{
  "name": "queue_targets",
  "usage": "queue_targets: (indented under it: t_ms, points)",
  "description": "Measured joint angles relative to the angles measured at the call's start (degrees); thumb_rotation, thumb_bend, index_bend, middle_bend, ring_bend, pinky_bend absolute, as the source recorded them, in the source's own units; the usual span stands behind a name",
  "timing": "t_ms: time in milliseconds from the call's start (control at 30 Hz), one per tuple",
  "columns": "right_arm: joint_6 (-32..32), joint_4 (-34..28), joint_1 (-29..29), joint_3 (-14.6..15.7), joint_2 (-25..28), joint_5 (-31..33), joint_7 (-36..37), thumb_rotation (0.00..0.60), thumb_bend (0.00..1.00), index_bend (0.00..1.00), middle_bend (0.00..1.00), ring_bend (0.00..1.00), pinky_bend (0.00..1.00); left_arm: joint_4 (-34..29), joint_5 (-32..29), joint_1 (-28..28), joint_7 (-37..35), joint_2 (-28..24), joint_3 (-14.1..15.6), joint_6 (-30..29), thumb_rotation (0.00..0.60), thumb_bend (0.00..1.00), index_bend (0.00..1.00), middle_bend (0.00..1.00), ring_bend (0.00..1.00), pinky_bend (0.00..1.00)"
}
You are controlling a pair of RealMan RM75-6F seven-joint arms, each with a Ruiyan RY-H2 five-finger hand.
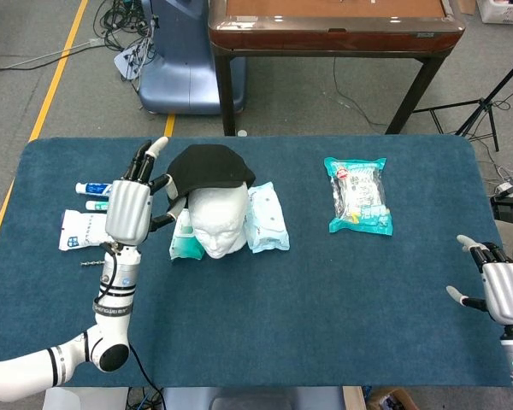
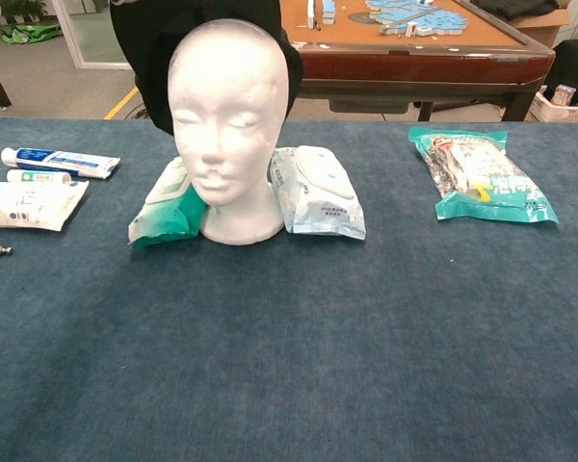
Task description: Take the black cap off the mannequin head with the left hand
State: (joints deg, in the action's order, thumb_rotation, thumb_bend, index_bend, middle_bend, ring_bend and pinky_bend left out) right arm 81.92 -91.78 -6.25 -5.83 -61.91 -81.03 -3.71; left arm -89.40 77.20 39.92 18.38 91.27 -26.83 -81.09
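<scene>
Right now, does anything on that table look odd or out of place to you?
Only the black cap: it is pulled back off the mannequin head, whose whole face and crown are bare, and hangs behind it, gripped by the left robot hand. That fits the task. The packets lie flat and nothing looks spilled.

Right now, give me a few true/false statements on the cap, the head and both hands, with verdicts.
1. The black cap covers the face of the mannequin head. False: the face and crown are bare; the cap hangs behind the head.
2. The left hand holds the cap by its edge. True: its fingers meet the cap's left side.
3. The right hand holds the teal snack bag. False: it is empty near the table's right edge, and the bag lies apart on the table.
4. Wipe packs lie on both sides of the mannequin's base. True.
</scene>
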Motion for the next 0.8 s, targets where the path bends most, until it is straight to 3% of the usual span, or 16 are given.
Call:
queue_targets:
  t_ms: [300, 800]
  points:
    - [-0.2, 0.0, -0.1, 0.0, -0.1, 0.1, -0.2, 0.600, 0.13, 0.20, 0.33, 0.23, 0.50, 4.0, -3.2, 1.0, -1.1, -1.5, -2.4, 0.2, 0.600, 0.28, 0.67, 0.09, 0.06, 0.30]
    - [-0.3, -0.1, -0.2, 0.0, -0.2, 0.2, -0.6, 0.600, 0.13, 0.20, 0.33, 0.23, 0.50, 12.4, -2.8, 2.2, -4.9, -3.4, -1.4, 0.5, 0.600, 0.28, 0.67, 0.09, 0.06, 0.30]
